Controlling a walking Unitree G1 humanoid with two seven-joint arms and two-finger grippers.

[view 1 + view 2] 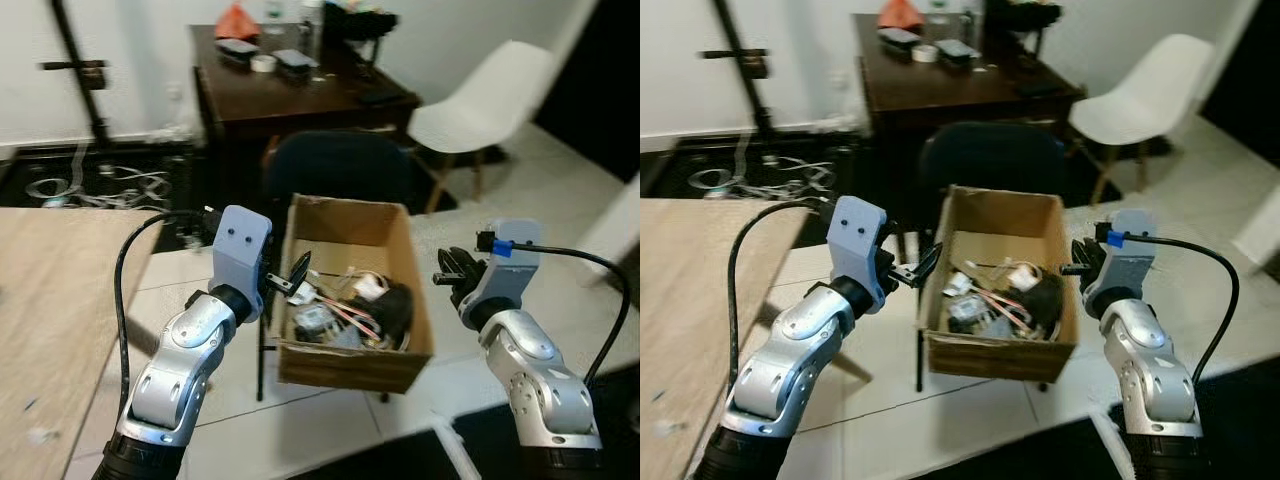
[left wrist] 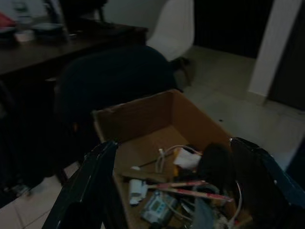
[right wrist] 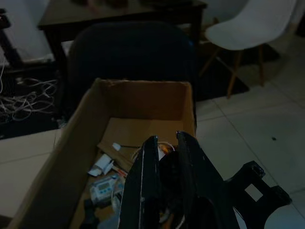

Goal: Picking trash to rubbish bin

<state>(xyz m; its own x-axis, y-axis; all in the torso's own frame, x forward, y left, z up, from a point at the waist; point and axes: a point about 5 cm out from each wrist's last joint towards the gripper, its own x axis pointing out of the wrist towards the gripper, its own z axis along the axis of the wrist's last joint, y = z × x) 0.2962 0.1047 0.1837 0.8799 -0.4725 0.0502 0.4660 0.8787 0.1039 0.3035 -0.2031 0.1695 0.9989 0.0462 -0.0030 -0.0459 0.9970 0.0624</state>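
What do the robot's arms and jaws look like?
Both arms are shiny silver metal with rounded joints. The left arm has a pale lilac-grey block at its wrist with two small dots, and a black cable looping to it. The right arm has a similar block with a blue clip and a black cable. Each ends in long black jaws.

Silver jointed arms, grey-blue wrist housings, looping black cables, long black fingers.

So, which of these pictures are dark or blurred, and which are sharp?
Left and right eye views: bright, fairly sharp on the cardboard box, softer toward the white chair. Left wrist view: dim and soft, left gripper fingers blurred. Right wrist view: dark, though the box is readable past the right gripper.
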